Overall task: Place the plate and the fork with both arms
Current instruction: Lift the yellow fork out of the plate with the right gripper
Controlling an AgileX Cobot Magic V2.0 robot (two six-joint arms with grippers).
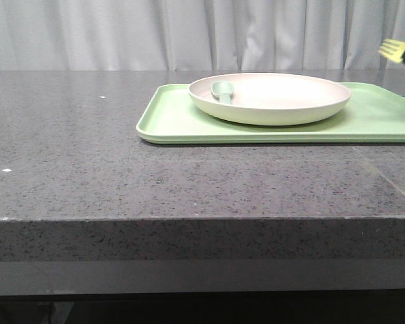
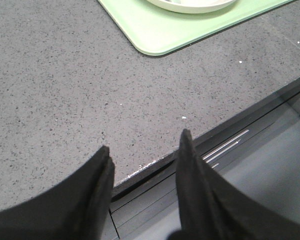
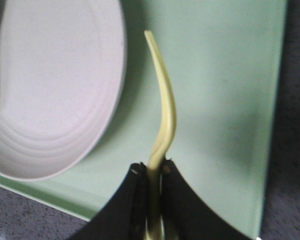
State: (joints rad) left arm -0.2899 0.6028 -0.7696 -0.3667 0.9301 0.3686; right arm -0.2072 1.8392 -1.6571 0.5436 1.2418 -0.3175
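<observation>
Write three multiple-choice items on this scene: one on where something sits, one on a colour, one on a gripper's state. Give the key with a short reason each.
1. Where is the plate?
A. On the light-green tray
B. On the bare grey tabletop
C. Held in the air by the left gripper

2. What colour is the fork?
A. Red
B. Yellow
C. Black

3. What is the state of the right gripper?
A. Open and empty
B. Shut on the spoon
C. Shut on the fork

Key:
1 A: the front view shows the plate resting on the tray.
2 B: the right wrist view shows a slim yellow handle, and yellow tines show at the front view's right edge.
3 C: the fingers pinch the fork's handle above the tray, while the spoon lies in the plate.
</observation>
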